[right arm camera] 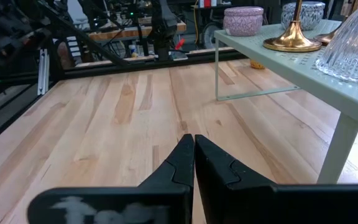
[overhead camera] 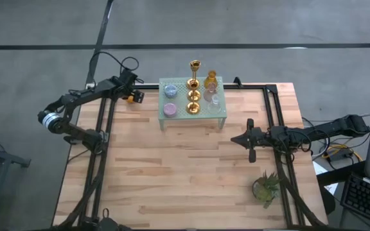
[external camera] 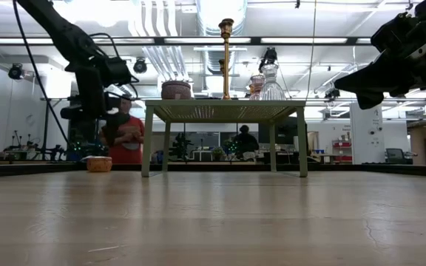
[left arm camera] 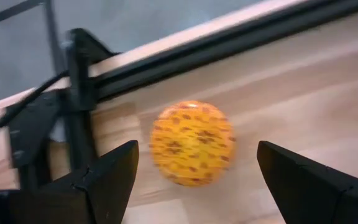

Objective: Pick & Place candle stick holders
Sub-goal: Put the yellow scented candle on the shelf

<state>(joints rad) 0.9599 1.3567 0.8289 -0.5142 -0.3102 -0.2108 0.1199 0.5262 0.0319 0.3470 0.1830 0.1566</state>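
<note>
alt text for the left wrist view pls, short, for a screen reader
A small round orange cup with darker speckles sits on the wooden table, seen from above between the left gripper's two open dark fingers, which flank it without touching. Beyond it, a black frame rail runs along the table edge, with grey floor past that.

Orange cup (external camera: 99, 164) on the table (external camera: 213, 222), left of rack (external camera: 225, 111).

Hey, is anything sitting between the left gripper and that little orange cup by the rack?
Nothing visible. The left gripper hangs open right over the orange cup, which stands alone on the table beside the rack.
</note>
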